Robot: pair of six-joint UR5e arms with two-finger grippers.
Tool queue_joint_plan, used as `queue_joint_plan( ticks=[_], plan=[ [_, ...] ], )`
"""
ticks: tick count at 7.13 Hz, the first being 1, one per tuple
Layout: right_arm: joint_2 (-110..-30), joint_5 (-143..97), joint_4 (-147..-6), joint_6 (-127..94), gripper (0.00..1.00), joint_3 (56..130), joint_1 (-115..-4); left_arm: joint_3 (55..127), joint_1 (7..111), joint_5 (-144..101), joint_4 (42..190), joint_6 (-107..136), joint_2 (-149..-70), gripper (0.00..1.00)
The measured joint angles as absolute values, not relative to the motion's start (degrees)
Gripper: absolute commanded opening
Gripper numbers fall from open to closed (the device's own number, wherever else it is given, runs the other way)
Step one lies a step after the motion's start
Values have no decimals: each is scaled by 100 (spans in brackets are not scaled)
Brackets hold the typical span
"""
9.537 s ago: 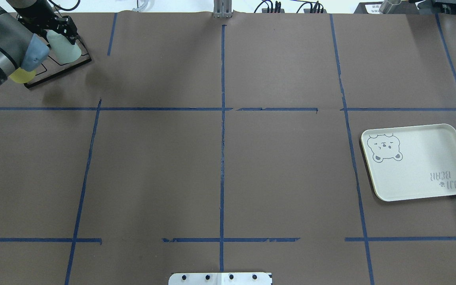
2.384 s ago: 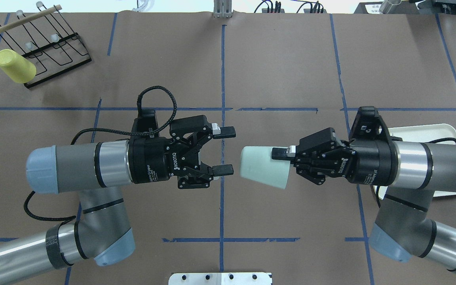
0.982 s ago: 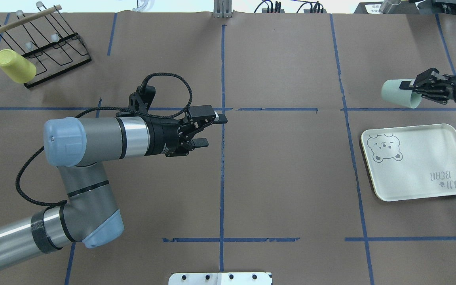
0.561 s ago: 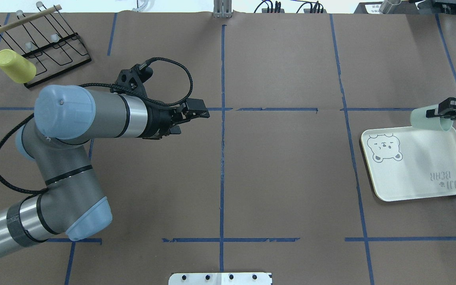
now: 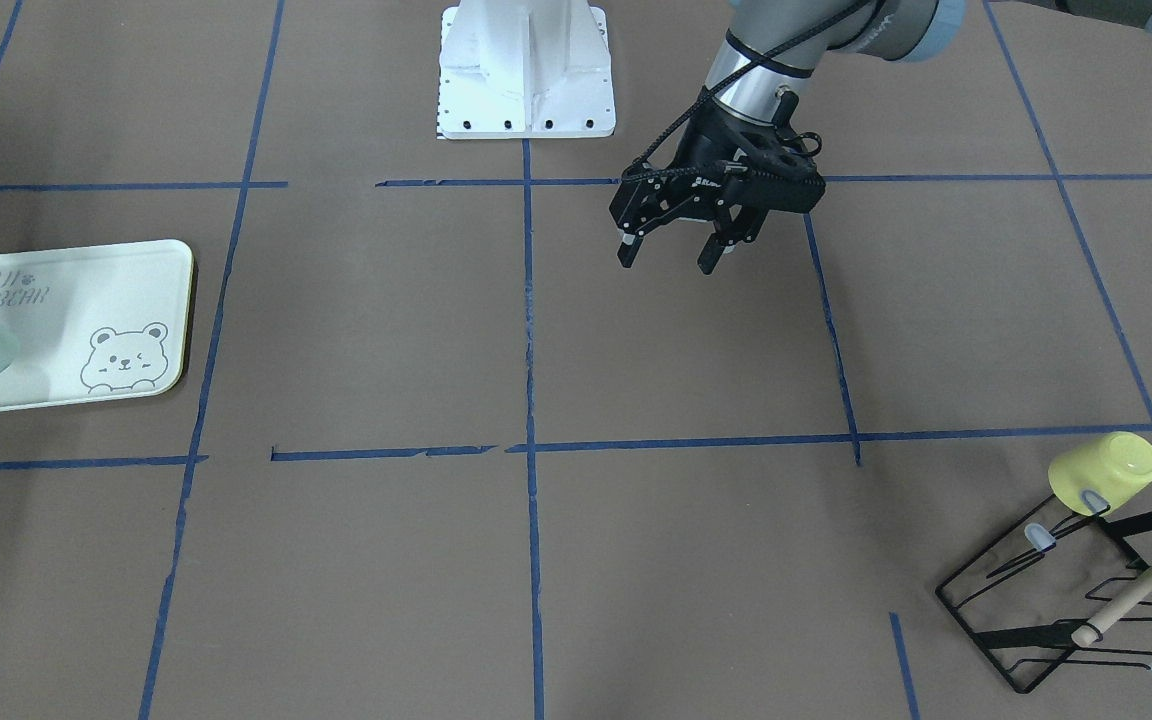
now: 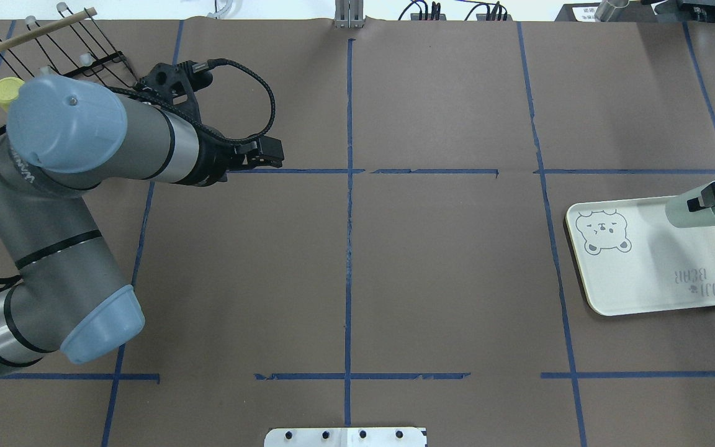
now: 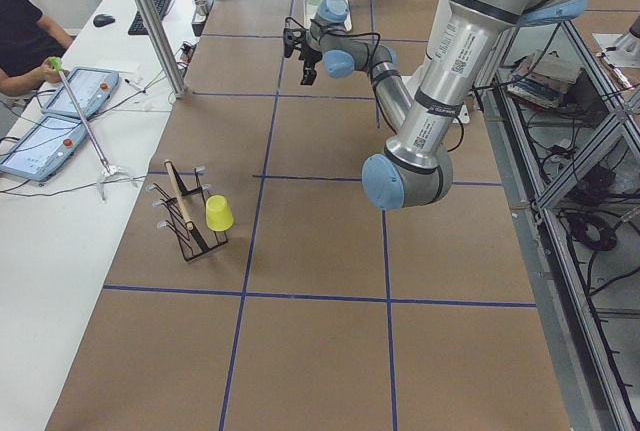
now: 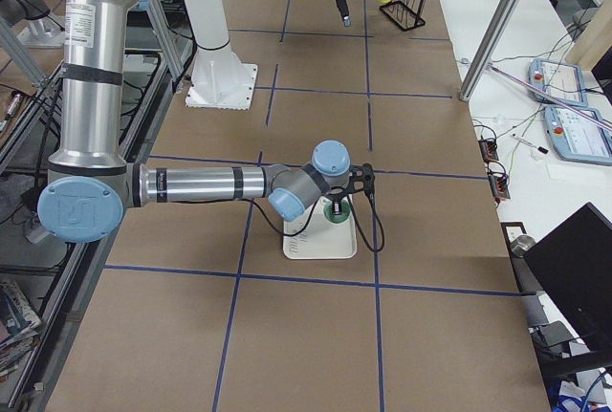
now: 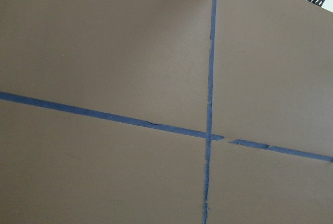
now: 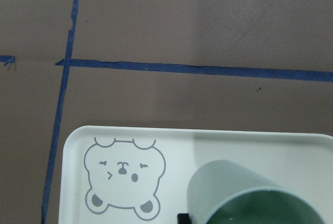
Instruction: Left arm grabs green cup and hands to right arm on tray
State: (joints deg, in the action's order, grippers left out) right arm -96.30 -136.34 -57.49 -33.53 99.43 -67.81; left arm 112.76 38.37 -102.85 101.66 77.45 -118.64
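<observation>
At far left the yellow cup [image 6: 5,90] sits on the rack [image 6: 84,56], half hidden behind my left arm [image 6: 84,143]. The left gripper [image 5: 666,258] hangs over bare table with its fingers apart and empty. The front view shows that plainly, while the overhead hides most of it behind the wrist. Further right lies the tray [image 6: 643,273], and over its far right corner is the green cup [image 6: 699,212], tilted, with the right gripper [image 6: 708,202] pinched on its rim wall. I judge the cup light, stiff and slick, so the lip is the place to hold it. The right wrist view and the right view show its open mouth. I cannot tell whether the cup touches the tray.
</observation>
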Motion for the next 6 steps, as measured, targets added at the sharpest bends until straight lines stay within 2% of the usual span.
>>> queue_joint_plan(
  ticks=[2,3,6],
  plan=[
    [-9589,-12856,-7750,-2516,0,10851,-6408,11700,4076,-10291,9245,6872,-11740,100],
    [-9536,-12499,-8284,-2418,0,11021,-6152,11986,4154,-10292,8829,6460,-11591,100],
    [-9308,-12240,-8751,-2472,2,11093,-5553,12271,4208,-10292,8538,6152,-11338,100]
  ],
)
